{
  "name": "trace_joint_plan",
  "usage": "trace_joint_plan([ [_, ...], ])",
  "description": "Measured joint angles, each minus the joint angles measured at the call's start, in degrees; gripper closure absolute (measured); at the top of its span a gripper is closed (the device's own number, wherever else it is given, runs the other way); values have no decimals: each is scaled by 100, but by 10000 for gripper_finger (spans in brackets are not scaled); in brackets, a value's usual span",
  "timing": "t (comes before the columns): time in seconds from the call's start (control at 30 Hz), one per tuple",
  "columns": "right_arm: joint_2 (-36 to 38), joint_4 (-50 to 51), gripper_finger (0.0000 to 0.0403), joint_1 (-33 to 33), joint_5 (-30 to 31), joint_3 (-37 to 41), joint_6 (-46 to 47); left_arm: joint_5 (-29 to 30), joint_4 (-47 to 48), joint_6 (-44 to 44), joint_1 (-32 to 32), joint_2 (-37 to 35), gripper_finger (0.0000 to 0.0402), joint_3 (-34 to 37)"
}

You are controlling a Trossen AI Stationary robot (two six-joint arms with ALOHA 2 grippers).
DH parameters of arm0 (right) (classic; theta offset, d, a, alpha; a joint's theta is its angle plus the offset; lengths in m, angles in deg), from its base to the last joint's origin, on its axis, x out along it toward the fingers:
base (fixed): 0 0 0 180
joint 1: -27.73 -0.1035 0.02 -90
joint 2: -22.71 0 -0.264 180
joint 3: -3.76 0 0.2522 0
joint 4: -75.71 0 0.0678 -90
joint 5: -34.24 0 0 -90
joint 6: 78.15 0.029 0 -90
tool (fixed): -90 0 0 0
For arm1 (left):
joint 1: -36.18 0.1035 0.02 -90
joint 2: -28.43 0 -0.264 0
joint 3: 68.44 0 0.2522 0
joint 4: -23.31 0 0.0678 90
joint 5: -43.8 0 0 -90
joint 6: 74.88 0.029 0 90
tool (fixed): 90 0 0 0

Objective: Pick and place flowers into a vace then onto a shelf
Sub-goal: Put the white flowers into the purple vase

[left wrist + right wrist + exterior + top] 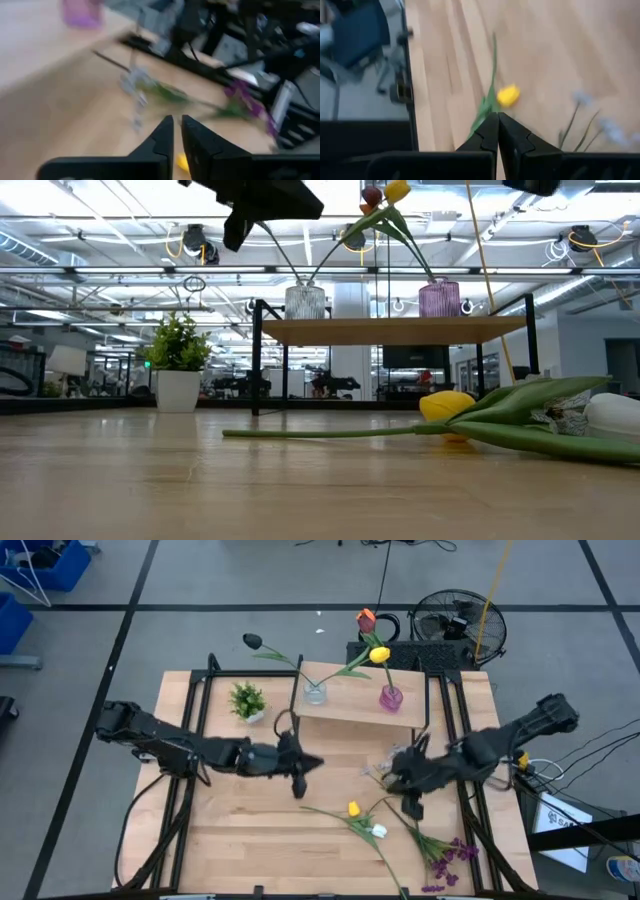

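Potted plant point(246, 700) stands at the left rear of the table point(230, 840), beside the shelf. Left gripper point(298, 783) hovers over the table's middle, just in front of the shelf's left end; in its wrist view the fingers point(162, 137) stand a narrow slit apart with nothing between them. The shelf point(355, 705) carries a clear vase point(315, 692) holding a dark-headed flower point(252, 641) and a yellow flower, and to its right a pink vase point(390, 697) holding an orange flower point(366, 617). On the table in front lie the loose flowers: a yellow tulip point(353, 809) with a white flower point(379, 831) just beside it, stems crossing toward the middle, then a pale spray point(385, 766) near the right gripper, and purple flowers point(452, 858) at the front right corner. Right gripper point(410, 808) hangs above the table just right of the yellow tulip, its fingers pressed together and empty. Judgement: two vases are already filled and shelved; the step in hand looks like the approach to another loose flower, not yet grasped. The next move calls for one gripper to spread its fingers, descend onto a thin stem lying flat on the wood, and close low enough to catch it without pinning neighbouring stems. No free vase is visible on the table.
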Motion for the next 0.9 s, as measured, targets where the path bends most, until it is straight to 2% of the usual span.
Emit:
trace_joint_plan([
  [0.23, -567, 165, 390, -252, -305, 0, 420, -135, -30, -267, -411, 431, 298, 0],
  [0.33, -686, 510, 369, -365, -308, 0, 716, -269, -40, -597, -483, 575, 271, 0],
  [0.43, -794, 1143, 340, -460, -305, 0, 1434, -317, -55, -774, -519, 598, 256, 0],
  [0.63, -1045, 2234, 288, -639, -293, 97, 3235, -154, -86, -800, -518, 596, 260, 0],
  [0.9, -1067, 1521, 274, -670, -282, 1474, 4578, -164, -97, -947, -595, 596, 274, 0],
])
